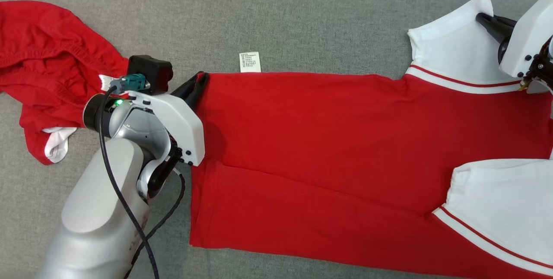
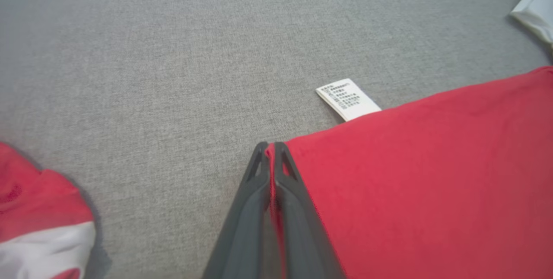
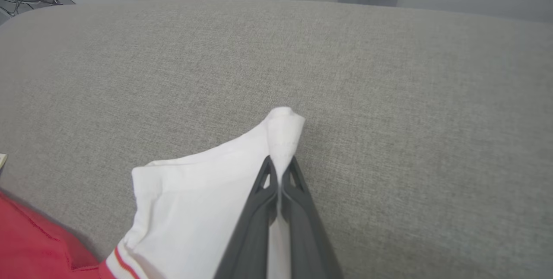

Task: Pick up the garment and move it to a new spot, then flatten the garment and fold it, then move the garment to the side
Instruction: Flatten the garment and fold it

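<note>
The red garment point(image 1: 324, 141) with white sleeves is spread lengthwise across the grey desk point(image 1: 302, 11), hem toward the robot's left, collar end toward its right. A care label point(image 1: 250, 61) sticks out from the far edge. A long crease is seen running across the near half.

The left tool point(image 1: 199, 78) is clamped on the far hem corner; in the left wrist view red cloth is pinched between the closed fingers point(image 2: 259, 171). The right tool point(image 1: 480, 16) is clamped on the tip of the far sleeve point(image 1: 449, 41); in the right wrist view white cloth is pinched between its fingers point(image 3: 298, 184). The near sleeve point(image 1: 505, 210) lies flat and untouched.

A second garment point(image 1: 47, 63), red and crumpled, lies at the far left, apart from the work.

Step judged: flattening close to done, the fold being set up, with both grips taken on the far edge. The next move probably calls for both ends to be lifted together and carried toward the near edge at matched height, so the cloth is not skewed. The sleeve tip is held thinly and could slip out.
</note>
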